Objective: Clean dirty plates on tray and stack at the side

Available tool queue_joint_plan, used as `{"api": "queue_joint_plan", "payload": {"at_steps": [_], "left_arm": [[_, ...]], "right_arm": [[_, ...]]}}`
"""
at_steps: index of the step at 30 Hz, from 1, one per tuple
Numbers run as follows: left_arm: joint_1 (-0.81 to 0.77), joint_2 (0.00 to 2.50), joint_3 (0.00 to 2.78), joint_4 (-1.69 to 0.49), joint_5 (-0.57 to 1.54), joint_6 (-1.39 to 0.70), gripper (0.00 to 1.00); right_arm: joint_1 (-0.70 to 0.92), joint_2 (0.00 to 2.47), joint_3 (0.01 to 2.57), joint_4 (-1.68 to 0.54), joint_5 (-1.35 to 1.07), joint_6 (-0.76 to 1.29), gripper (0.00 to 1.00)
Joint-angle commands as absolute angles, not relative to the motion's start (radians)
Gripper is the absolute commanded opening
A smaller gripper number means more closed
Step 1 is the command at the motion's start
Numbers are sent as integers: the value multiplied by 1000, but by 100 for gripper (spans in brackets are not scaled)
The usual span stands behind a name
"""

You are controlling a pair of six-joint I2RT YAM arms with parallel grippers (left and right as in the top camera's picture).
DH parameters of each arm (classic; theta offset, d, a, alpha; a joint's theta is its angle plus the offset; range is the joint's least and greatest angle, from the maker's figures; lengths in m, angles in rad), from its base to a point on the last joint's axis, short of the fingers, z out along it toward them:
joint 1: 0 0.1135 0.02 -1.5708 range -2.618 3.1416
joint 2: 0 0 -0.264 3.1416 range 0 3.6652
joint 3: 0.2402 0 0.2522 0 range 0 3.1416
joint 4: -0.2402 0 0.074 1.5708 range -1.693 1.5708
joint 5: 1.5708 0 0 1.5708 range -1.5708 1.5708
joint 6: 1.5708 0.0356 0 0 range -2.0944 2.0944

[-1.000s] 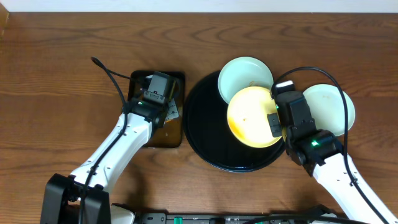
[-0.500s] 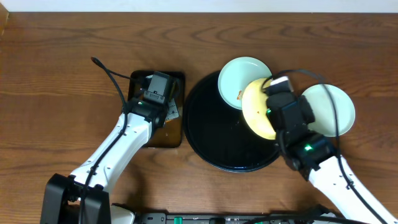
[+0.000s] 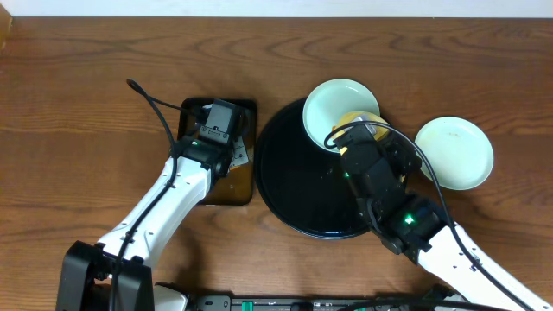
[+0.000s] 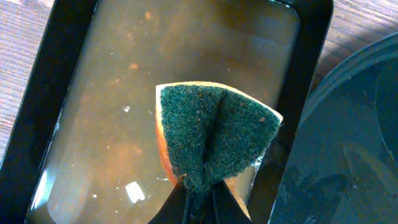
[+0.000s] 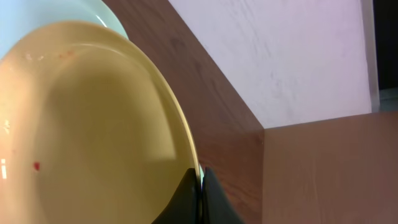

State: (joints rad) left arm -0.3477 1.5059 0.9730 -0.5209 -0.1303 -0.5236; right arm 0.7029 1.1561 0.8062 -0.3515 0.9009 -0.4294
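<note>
One black tray beside one pan of brown water; one mint plate on the tray's far rim, another mint plate on the table, one yellow plate tilted over the tray, three in all. Right claw pinches the yellow plate's rim; left claw grips one sponge over the pan.

The right gripper pinches the rim of 1 pale yellow plate, which fills the left side and carries a few tiny red specks. Behind its upper edge shows 1 mint-blue plate, with the wooden table and a white wall beyond.
</note>
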Motion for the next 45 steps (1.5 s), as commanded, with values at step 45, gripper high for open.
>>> {"api": "queue_joint_plan", "payload": {"at_steps": [45], "left_arm": [[-571, 1516, 964, -362, 243, -528, 8]], "right_arm": [[131, 1322, 701, -638, -200, 187, 1]]}}
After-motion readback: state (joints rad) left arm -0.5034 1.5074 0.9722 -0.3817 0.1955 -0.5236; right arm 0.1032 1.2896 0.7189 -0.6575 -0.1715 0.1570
